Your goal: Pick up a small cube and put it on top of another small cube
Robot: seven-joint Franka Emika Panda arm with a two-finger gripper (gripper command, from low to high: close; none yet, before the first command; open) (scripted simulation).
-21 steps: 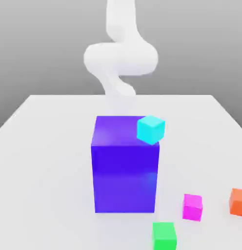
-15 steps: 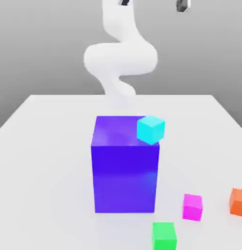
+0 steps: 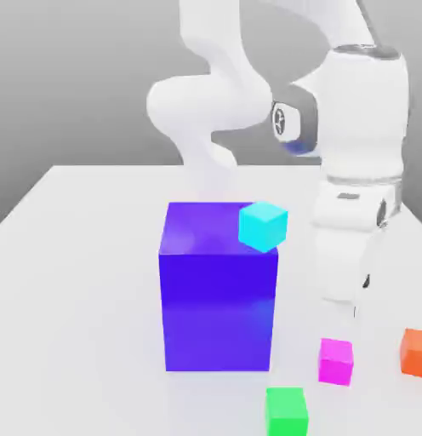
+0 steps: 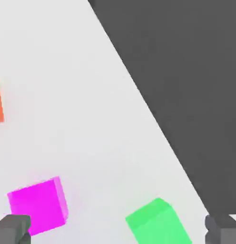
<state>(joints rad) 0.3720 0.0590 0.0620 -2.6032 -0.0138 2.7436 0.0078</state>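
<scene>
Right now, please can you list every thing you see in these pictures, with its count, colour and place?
big block: 1, blue-purple, middle of the table.
cyan cube: 1, at the big block's top corner, toward the exterior view's right.
magenta cube: 1, on the table, right of the big block.
green cube: 1, near the front edge.
orange cube: 1, far right.
table: 1, white.
arm: 1, white, above the magenta cube.
fingers: 2, dark grey, apart, holding nothing.
</scene>
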